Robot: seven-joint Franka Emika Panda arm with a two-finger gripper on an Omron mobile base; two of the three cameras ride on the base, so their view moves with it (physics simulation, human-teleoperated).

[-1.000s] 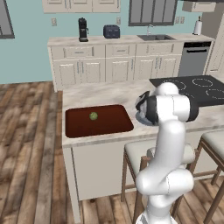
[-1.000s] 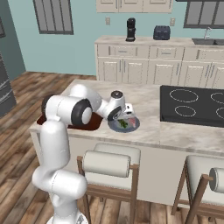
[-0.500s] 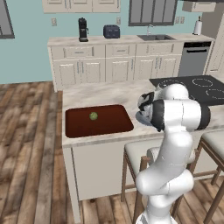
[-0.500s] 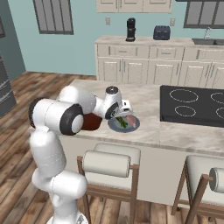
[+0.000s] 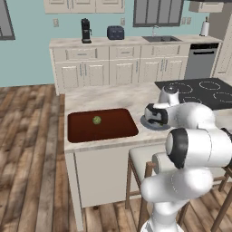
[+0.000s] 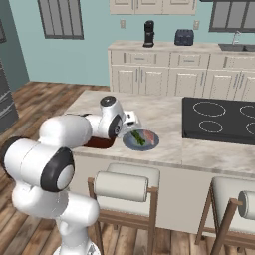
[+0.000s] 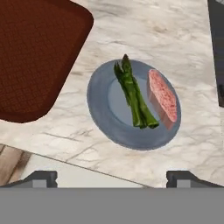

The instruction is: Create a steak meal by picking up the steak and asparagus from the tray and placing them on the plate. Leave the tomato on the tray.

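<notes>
The grey-blue plate (image 7: 103,101) lies on the marble counter and carries both foods. The dark-green asparagus (image 7: 134,94) lies along its middle, with the pinkish steak (image 7: 162,95) beside it. My gripper (image 7: 113,179) hangs open just above the plate's near edge, its fingers wide apart and empty. In the right base view the gripper (image 6: 132,122) hovers at the left rim of the plate (image 6: 149,145), next to the asparagus (image 6: 138,138). The yellowish-green tomato (image 5: 96,120) rests on the reddish-brown tray (image 5: 108,131), left of the gripper (image 5: 153,116).
A black cooktop (image 6: 219,119) is set into the counter to the right of the plate. Two stools (image 6: 124,187) stand under the counter's front edge. The tray's rounded corner (image 7: 65,48) lies close to the plate.
The gripper has drawn slightly up and back from the plate, still open. The arm's elbow has swung out toward the cameras. Steak, asparagus and tomato have not moved.
</notes>
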